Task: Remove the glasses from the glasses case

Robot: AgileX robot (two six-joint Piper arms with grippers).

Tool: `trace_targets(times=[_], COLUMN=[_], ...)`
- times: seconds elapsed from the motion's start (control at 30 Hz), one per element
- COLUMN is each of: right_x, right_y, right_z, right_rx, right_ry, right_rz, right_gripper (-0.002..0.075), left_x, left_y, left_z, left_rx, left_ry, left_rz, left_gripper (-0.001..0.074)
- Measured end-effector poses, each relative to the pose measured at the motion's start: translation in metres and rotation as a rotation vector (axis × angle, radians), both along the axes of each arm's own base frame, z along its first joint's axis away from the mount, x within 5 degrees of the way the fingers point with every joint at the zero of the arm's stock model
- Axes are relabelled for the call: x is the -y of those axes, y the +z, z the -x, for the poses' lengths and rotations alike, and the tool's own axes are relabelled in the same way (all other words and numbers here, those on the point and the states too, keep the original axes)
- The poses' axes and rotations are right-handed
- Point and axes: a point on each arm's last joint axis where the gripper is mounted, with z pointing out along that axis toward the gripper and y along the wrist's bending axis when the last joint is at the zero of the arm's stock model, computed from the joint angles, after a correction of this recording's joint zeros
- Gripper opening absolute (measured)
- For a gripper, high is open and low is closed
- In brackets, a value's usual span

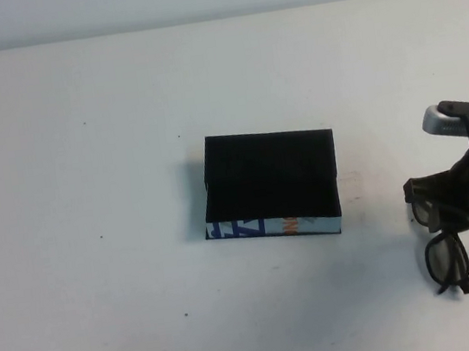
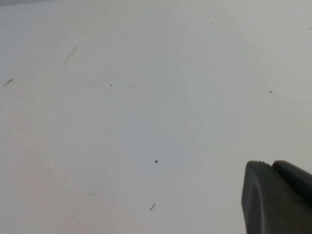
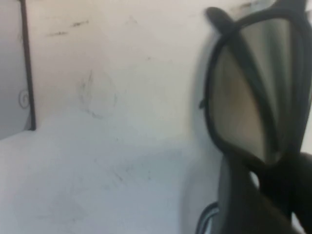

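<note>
The glasses case (image 1: 270,179) is a black box lying open in the middle of the white table, its white strip (image 1: 272,227) with blue and orange marks facing the near side. Its black interior looks empty. My right gripper (image 1: 430,213) is to the right of the case, shut on the black-framed glasses (image 1: 447,261), which hang from it low over the table. In the right wrist view a greyish lens (image 3: 243,97) shows on the right side beside a dark finger (image 3: 243,204). My left gripper (image 2: 273,168) shows only in the left wrist view, shut and empty over bare table.
The white tabletop (image 1: 96,247) stretches to the left of the case and in front of it. The table's far edge (image 1: 195,21) meets a pale wall. The left arm is out of the high view.
</note>
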Motion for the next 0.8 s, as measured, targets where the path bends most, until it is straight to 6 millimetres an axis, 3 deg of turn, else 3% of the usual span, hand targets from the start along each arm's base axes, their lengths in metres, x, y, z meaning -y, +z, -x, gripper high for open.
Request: trace_targets(times=[0.17, 0.3, 0.37, 0.47, 0.67, 0.8], right_x=[0.001, 0.001, 0.004, 0.011, 0.029, 0.040], right_y=[0.004, 0.010, 0.021, 0.056, 0.113, 0.132], right_z=[-0.005, -0.002, 0.003, 0.022, 0.091, 0.140], right_rx=[0.025, 0.002, 0.013, 0.145, 0.502, 0.649], right_ry=[0.023, 0.044, 0.065, 0.106, 0.137, 0.127], right_rz=[0.021, 0.032, 0.049, 0.067, 0.061, 0.041], right_gripper=[0.0329, 0.0348, 0.0323, 0.0256, 0.0047, -0.0005], left_x=[0.000, 0.000, 0.000, 0.000, 0.000, 0.000], left_y=[0.000, 0.000, 0.000, 0.000, 0.000, 0.000], left_z=[0.000, 0.000, 0.000, 0.000, 0.000, 0.000], left_rx=[0.000, 0.000, 0.000, 0.000, 0.000, 0.000], left_ry=[0.000, 0.000, 0.000, 0.000, 0.000, 0.000], left_rz=[0.000, 0.000, 0.000, 0.000, 0.000, 0.000], left_gripper=[-0.0005, -0.0005, -0.0005, -0.0005, -0.0005, -0.0005])
